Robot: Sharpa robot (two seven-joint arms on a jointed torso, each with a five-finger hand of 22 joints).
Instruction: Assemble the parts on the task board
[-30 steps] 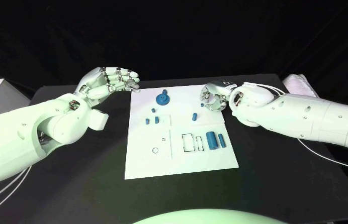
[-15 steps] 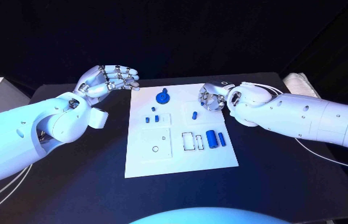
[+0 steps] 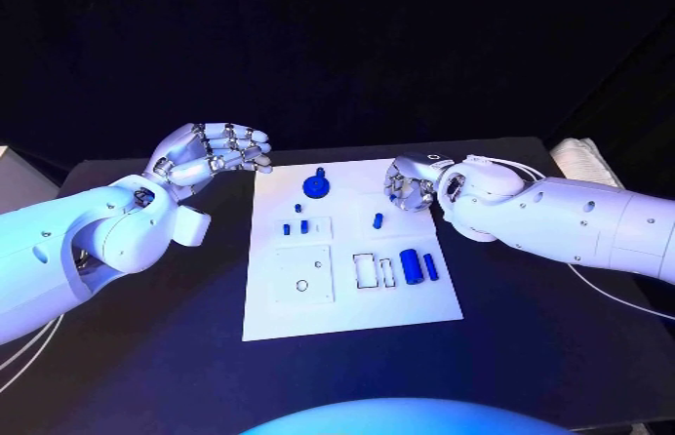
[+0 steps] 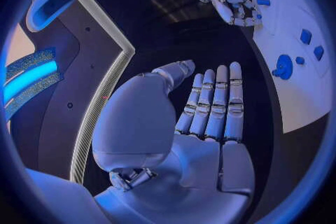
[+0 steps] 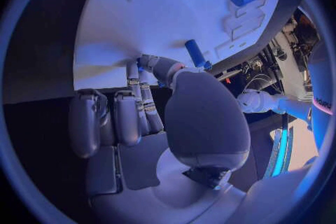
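Head view suggests the assembly is barely begun: blue parts (image 3: 411,265) lie scattered on the task board (image 3: 352,313), mid-surface, while the left robot hand (image 3: 211,154) hovers empty with fingers apart beside it and the right robot hand (image 3: 413,183) curls at its edge, its grasp unclear.

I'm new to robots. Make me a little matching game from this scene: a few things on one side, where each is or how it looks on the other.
Things:
1. left hand
2. right hand
3. round blue part
4. task board

Places or states:
A. white, mid-table
B. over the board's right edge
C. fingers apart, empty, left of the board
D. near the board's far edge

Pairs: 1-C, 2-B, 3-D, 4-A
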